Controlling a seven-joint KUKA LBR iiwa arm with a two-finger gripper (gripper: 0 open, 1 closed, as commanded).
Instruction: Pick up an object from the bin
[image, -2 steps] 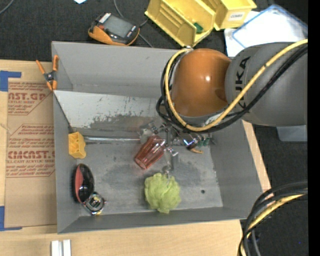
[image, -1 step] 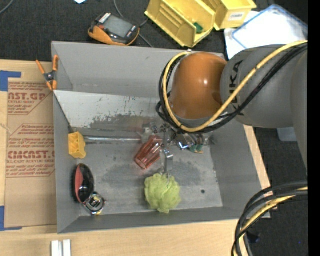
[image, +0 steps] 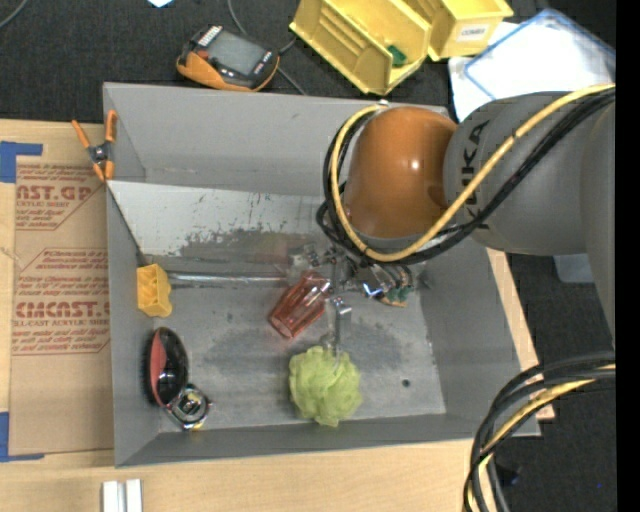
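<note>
Tool: the tool (image: 338, 318) hangs low under the arm's orange cover (image: 400, 170), over the middle of the bin (image: 220, 140). The cover and cables hide much of it, so I cannot tell whether it is wide or narrow.
Nearest thing: a red see-through piece (image: 298, 308) lies slantwise on the bin floor, just left of the tool. Whether the two touch cannot be told.
Why so placed: the arm (image: 540, 180) comes in from the right and points the tool down at the bin's centre. By my judgement that suits a pick of the red piece, the closest thing there.
Held: nothing is seen in the tool.
In front: a green fluffy lump (image: 325, 385) sits near the front wall, just below the tool and close to the red piece.
Left side: a yellow block (image: 153, 290), a black-and-red oval piece (image: 165, 365) and a small round metal piece (image: 190, 408) lie well apart from the tool.
In the way: the green lump and a long metal rod are close. A descent that drifts toward the front wall could likely snag the lump. The rod lies just behind the red piece.
</note>
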